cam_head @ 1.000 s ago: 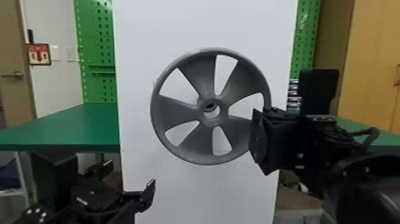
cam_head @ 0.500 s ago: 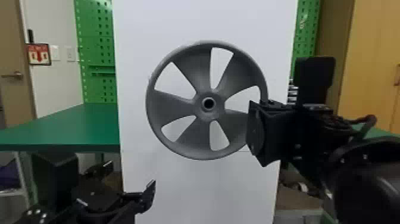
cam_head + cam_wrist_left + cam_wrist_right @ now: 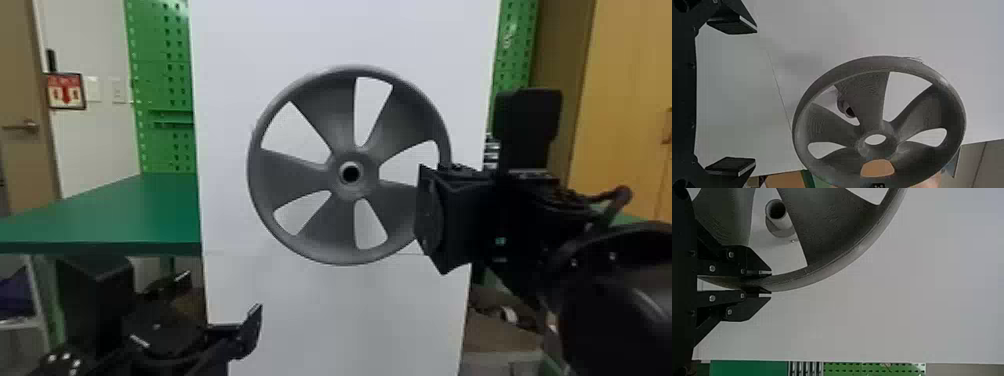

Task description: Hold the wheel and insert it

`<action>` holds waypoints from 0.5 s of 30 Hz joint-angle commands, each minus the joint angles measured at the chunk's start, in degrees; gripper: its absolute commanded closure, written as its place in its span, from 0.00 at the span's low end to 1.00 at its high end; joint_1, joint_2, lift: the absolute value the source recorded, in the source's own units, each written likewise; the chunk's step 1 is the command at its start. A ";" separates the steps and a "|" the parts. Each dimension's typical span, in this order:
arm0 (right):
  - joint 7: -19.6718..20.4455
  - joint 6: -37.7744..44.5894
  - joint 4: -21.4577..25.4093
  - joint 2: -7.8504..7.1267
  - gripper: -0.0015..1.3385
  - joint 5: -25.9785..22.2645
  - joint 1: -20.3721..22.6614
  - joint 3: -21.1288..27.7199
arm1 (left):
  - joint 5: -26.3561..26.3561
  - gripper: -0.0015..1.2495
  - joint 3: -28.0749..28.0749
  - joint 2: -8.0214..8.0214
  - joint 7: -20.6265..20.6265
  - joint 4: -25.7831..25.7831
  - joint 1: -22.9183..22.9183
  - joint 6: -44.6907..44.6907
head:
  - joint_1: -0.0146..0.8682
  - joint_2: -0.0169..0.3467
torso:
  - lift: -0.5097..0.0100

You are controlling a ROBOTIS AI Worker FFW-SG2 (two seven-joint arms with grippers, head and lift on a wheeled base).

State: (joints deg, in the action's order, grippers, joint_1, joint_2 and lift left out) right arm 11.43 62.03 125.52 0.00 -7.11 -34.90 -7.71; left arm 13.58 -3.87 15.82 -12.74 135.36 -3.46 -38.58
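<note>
Grey five-bladed round wheel point(image 3: 290, 175) has its rim partly hidden by the black two-fingered right hand point(image 3: 427, 220) and is cropped in both wrist views; a blade point(image 3: 828, 227) partly covers the grey hollow tube point(image 3: 783, 224).

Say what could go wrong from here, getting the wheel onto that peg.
The right gripper pinches the wheel only at one side of its rim, so it could pivot or slip if it meets resistance.

Both wrist views show the peg through a gap between blades; their angle may mislead, but the hub might miss it.

The left gripper is open and off the wheel, so it likely couldn't steady a tilt.
</note>
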 commanded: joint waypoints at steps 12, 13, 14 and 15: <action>0.09 -0.16 -1.60 0.05 0.91 0.78 -1.13 -0.37 | -0.05 0.08 -0.18 0.00 0.00 -0.10 -0.23 0.00 | 0.25 0.07 | 0.13; 0.09 -0.16 -1.86 0.05 0.91 0.70 -1.22 -0.37 | -0.05 0.08 -0.18 0.00 0.00 -0.19 -0.23 0.00 | 0.25 0.07 | 0.13; 0.09 -0.16 -2.04 0.05 0.91 0.78 -1.31 -0.46 | -0.05 0.08 -0.26 0.00 0.00 -0.19 -0.32 0.00 | 0.25 0.07 | 0.13; 0.09 -0.24 -2.21 0.05 0.91 0.78 -1.39 -0.46 | -0.05 0.08 -0.35 0.00 0.00 -0.28 -0.41 0.00 | 0.25 0.07 | 0.13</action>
State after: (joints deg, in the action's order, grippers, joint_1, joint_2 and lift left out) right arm 11.51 61.93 123.94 0.00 -6.38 -35.97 -8.02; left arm 13.53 -4.03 15.82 -12.74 135.24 -3.68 -38.58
